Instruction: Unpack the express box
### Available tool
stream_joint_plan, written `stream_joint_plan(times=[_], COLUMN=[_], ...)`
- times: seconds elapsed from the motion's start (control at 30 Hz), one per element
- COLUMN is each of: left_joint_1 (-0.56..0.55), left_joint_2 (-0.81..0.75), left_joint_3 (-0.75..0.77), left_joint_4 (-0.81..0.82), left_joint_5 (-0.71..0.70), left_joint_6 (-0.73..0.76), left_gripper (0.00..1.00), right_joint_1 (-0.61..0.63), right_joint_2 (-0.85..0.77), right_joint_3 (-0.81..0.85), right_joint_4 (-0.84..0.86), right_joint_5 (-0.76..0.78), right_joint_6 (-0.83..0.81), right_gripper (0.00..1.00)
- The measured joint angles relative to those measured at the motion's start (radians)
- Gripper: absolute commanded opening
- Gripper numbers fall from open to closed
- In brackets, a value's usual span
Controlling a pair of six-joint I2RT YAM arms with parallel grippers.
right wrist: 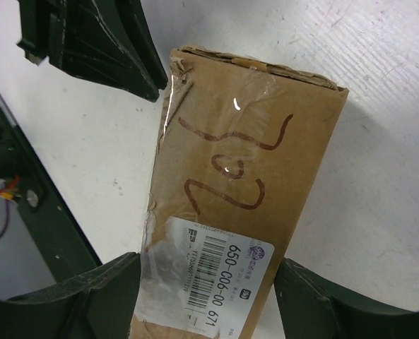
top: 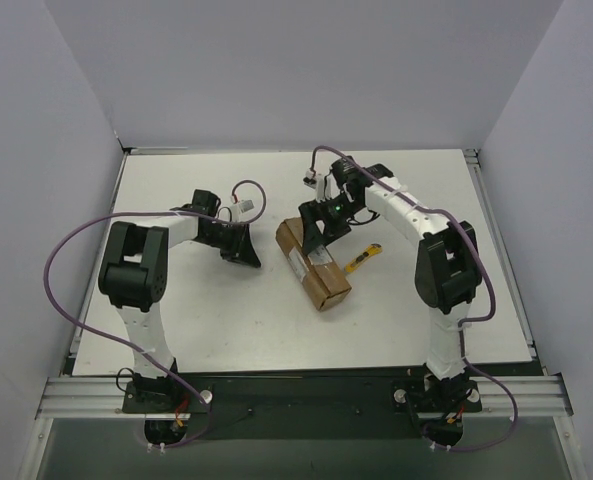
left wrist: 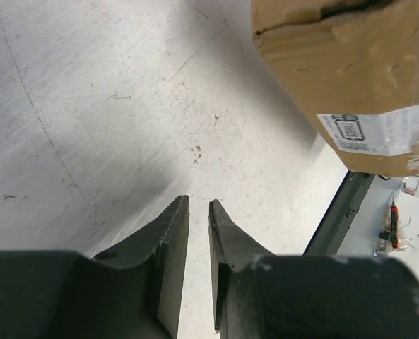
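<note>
Express box (top: 313,265) is being held slantwise above the middle of the tabletop (top: 206,320) with its label (right wrist: 209,272) facing up. The step in hand is judged to be securing it before opening.

To its left, the left hand (left wrist: 198,205) is being held narrow and empty, low over bare tabletop. It is near the box's far end but apart from it. The box is being held up by the right hand (right wrist: 208,261), with the fingers (right wrist: 89,296) set wide along either long side.

Next, work at the taped end flap (right wrist: 258,67) is being called for, probably by the left hand. Right of the box, a knife (top: 362,261) is lying just beside it, so sideways room there is being narrowed. Open tabletop is being left toward the near edge and the left.
</note>
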Motion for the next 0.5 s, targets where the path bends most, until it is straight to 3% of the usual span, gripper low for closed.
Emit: stream_joint_plan(times=[0.1,0.23,0.37,0.5], left_joint_1=[0.005,0.026,0.007,-0.039], left_joint_2=[-0.034,-0.268,-0.427,-0.363], left_joint_3=[-0.029,-0.231,-0.275,-0.211], left_joint_4=[0.031,0.262,0.520,0.684], left_joint_5=[0.006,0.038,0.086,0.123], left_joint_6=[0.003,-0.063,-0.167,-0.269], left_gripper=[0.23,0.00,0.00,0.00], right_joint_1=[-0.038,-0.039,-0.029,-0.024], right_joint_2=[0.013,0.042,0.054,0.055], right_joint_3=[0.000,0.000,0.000,0.000], right_joint_4=[0.003,0.009,0.014,0.021], right_joint_5=[-0.077,-0.113,-0.119,-0.119], right_joint_6=[0.029,0.047,0.056,0.063], right_gripper=[0.61,0.61,0.60,0.59])
